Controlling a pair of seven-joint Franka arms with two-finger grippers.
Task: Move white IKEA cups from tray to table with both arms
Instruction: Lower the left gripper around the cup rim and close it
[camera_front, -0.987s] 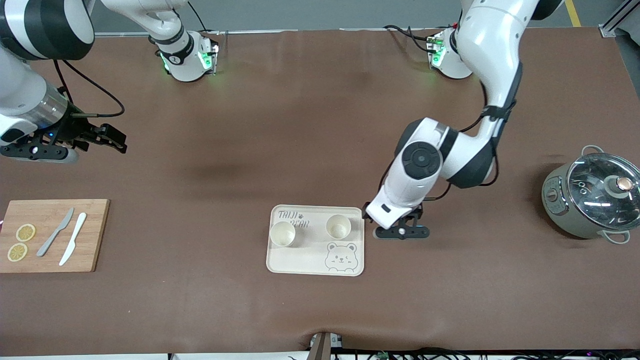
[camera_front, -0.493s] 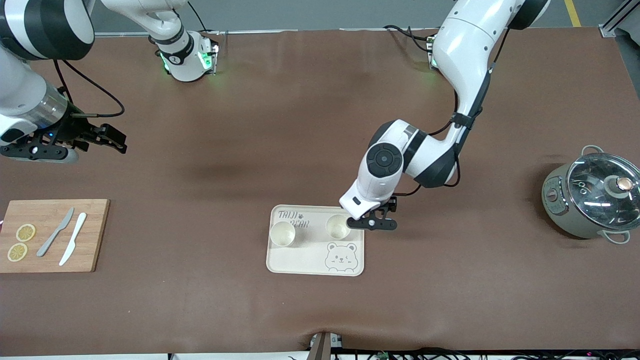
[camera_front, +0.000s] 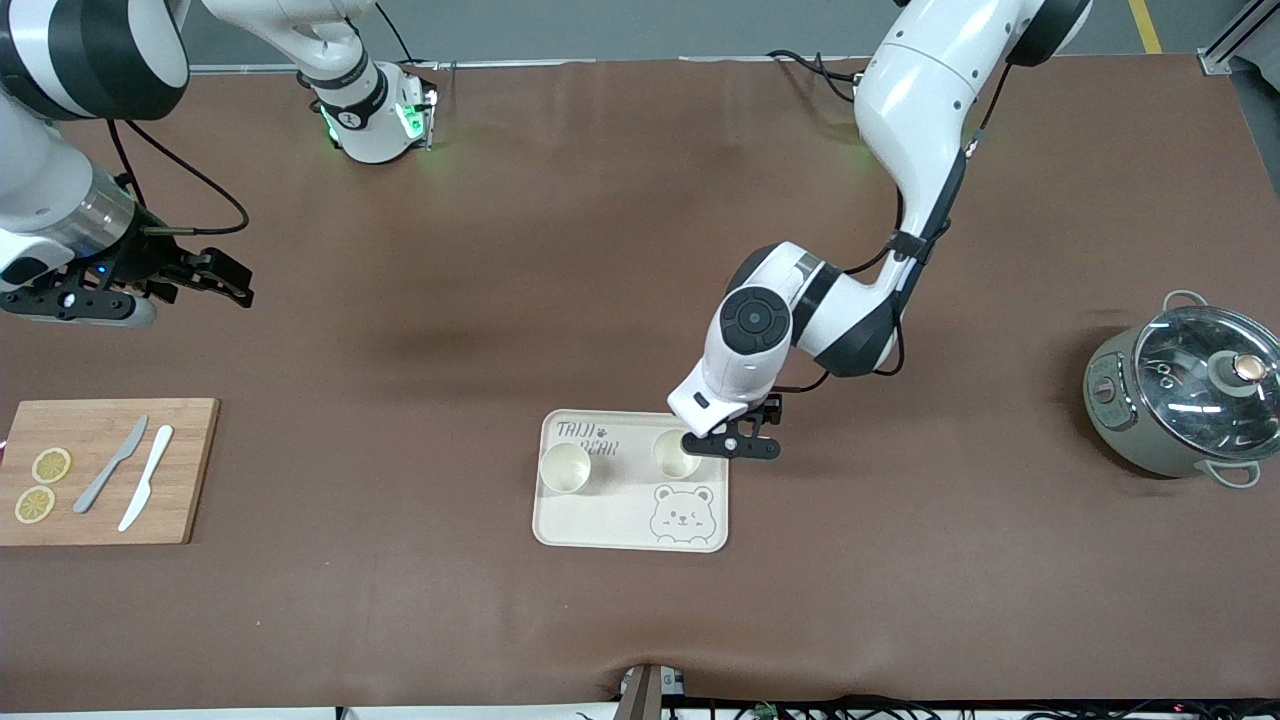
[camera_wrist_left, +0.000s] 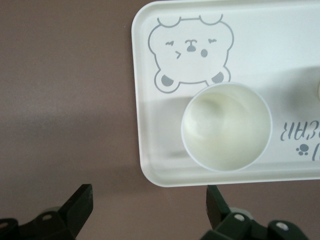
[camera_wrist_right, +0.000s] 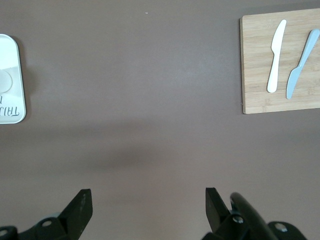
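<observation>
1. Front view: a cream tray (camera_front: 600, 520) printed with a bear lies on the brown table (camera_front: 500, 300), about midway between the two arms' ends. Two white cups stand upright on it, in the half farther from the front camera: one cup (camera_front: 564, 467) toward the right arm's end, the other cup (camera_front: 676, 455) toward the left arm's end, well apart from each other. The left gripper (camera_front: 733, 444) hangs low over the tray's edge at the left arm's end, just beside the second cup (its fingers are hidden under the wrist here). The right gripper (camera_front: 215, 280) waits in the air at the right arm's end, over bare table, fingers spread. A wooden cutting board (camera_front: 190, 470) near that end carries two lemon slices (camera_front: 42, 484), a grey knife (camera_front: 110, 465) and a white knife (camera_front: 146, 491). A grey pot with a glass lid (camera_front: 1180, 400) stands at the left arm's end.

2. Left wrist view: the left gripper's two black fingertips (camera_wrist_left: 80, 212) stand wide apart and hold nothing. The cup (camera_wrist_left: 226, 126) is empty, sitting inside the tray's corner next to the bear drawing; the tray rim (camera_wrist_left: 142, 165) lies between cup and fingers.

3. Right wrist view: the right gripper's fingertips (camera_wrist_right: 80, 210) are likewise parted and empty (only table beneath them). The cutting board (camera_wrist_right: 255, 75) with both knives shows well off, and a slice of the tray (camera_wrist_right: 15, 100) shows at the frame's edge.
</observation>
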